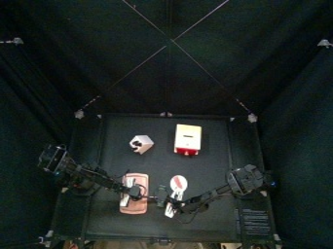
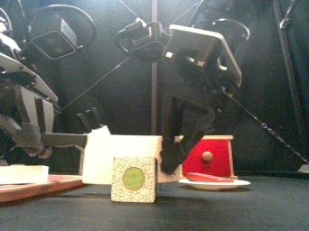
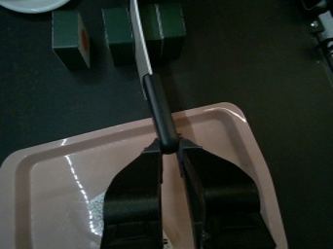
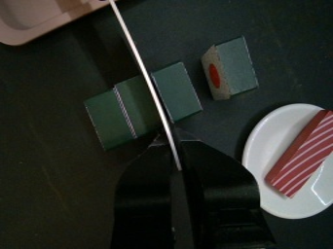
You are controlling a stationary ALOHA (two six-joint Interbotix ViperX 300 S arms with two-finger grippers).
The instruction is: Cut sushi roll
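Note:
A dark green sushi roll (image 4: 136, 105) lies on the black table, and also shows in the left wrist view (image 3: 163, 19). One cut piece with a red centre (image 4: 225, 68) stands apart from it. A knife (image 3: 140, 53) with a black handle and a silver blade lies across the roll between two sections. My left gripper (image 3: 166, 146) is shut on the knife's handle above a pink tray (image 3: 221, 146). My right gripper (image 4: 169, 146) is shut, and the far end of the blade (image 4: 136, 68) runs into its jaws. A green piece (image 2: 135, 179) stands near the front edge.
A white plate (image 4: 267, 131) with a red striped fish slice (image 4: 306, 146) sits beside the right gripper. A white box (image 1: 140, 144) and a red and white box (image 1: 189, 139) stand at the back of the table. The pink tray (image 1: 130, 187) is at front left.

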